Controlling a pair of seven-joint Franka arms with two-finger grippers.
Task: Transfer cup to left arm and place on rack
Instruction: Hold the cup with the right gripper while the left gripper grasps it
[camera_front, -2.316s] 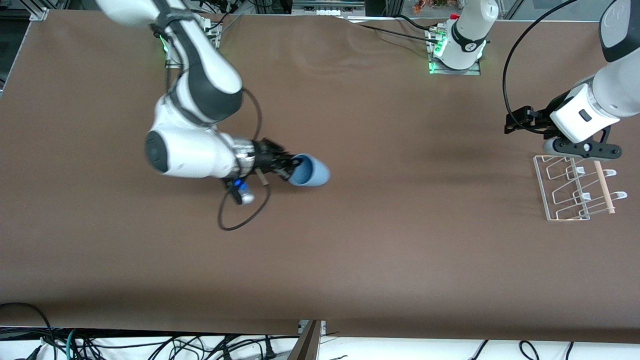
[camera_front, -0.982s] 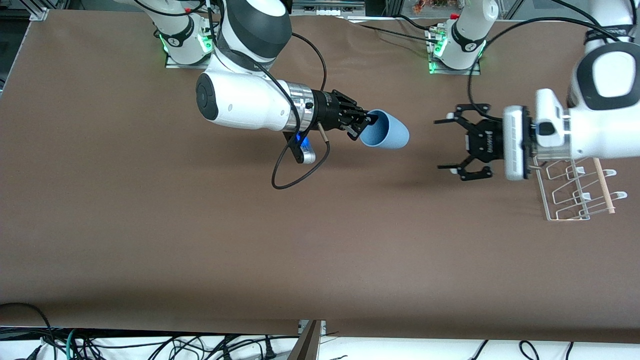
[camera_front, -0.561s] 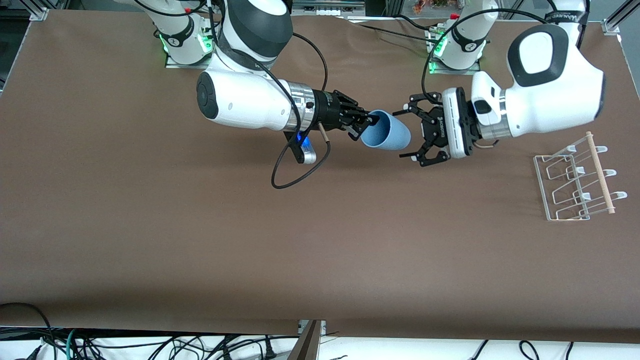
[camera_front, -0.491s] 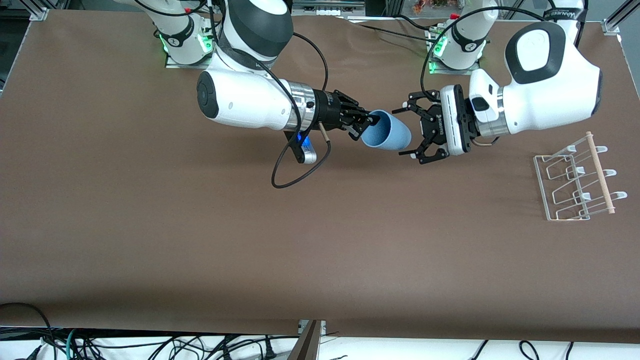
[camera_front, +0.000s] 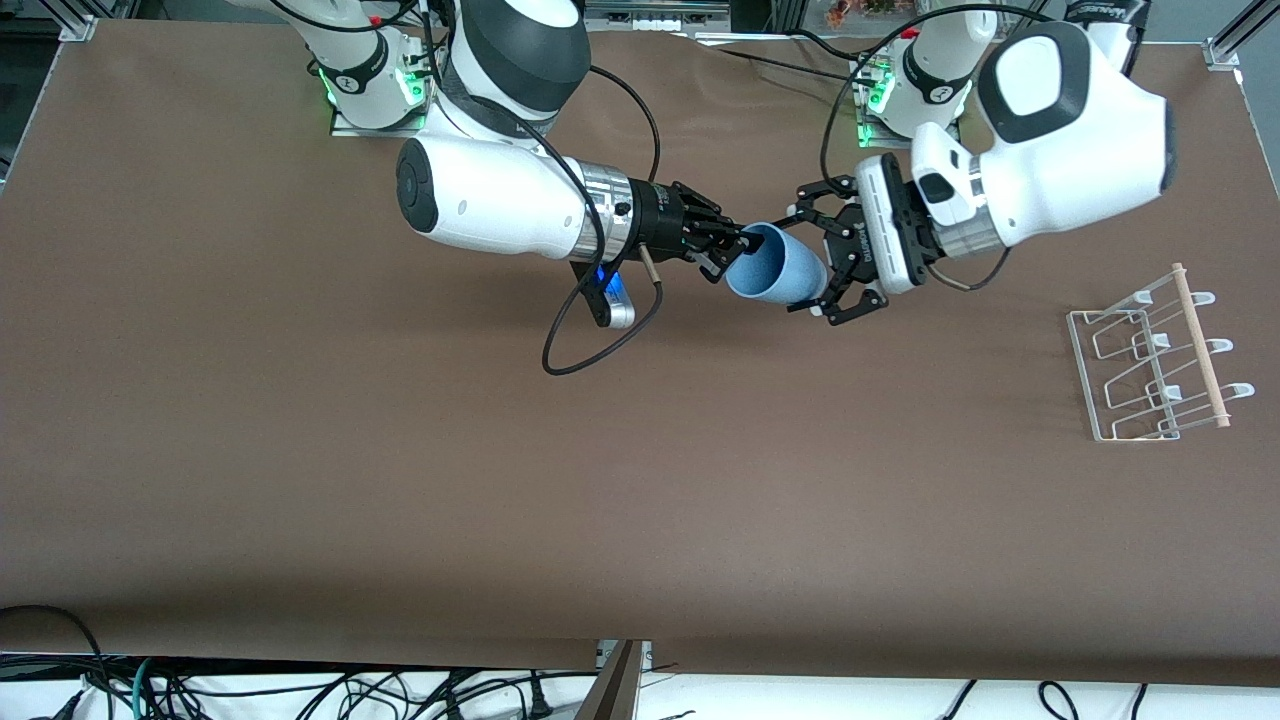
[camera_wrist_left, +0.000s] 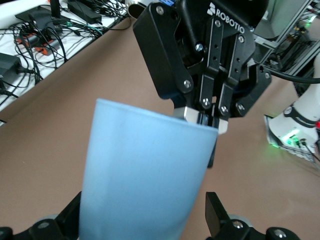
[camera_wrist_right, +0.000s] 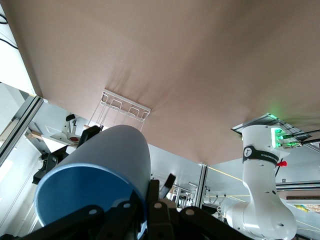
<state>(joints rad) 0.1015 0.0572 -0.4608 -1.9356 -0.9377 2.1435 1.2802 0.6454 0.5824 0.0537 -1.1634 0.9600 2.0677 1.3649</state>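
Though claw-flanked, cup (camera_front: 775, 277) base visible.

The light-blue cup (camera_wrist_left: 142, 172) hangs above the brown desk (camera_wrist_left: 60, 115), its rim pinched by the right end effector (camera_wrist_left: 207, 120); the left end effector's fingers (camera_wrist_left: 220, 217) flank its base, spread.

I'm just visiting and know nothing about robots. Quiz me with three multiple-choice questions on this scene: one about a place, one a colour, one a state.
1. Where is the rack?
A. toward the left arm's end of the table
B. under the cup
C. in a gripper

2. The cup's colour?
A. red
B. light blue
C. green

3. The left gripper's fingers are
A. open around the cup's base
B. shut on the rack
C. shut on a cable

Answers:
A: the rack stands there alone.
B: the cup is light blue.
A: the left gripper straddles it, open; the right gripper pinches the rim.
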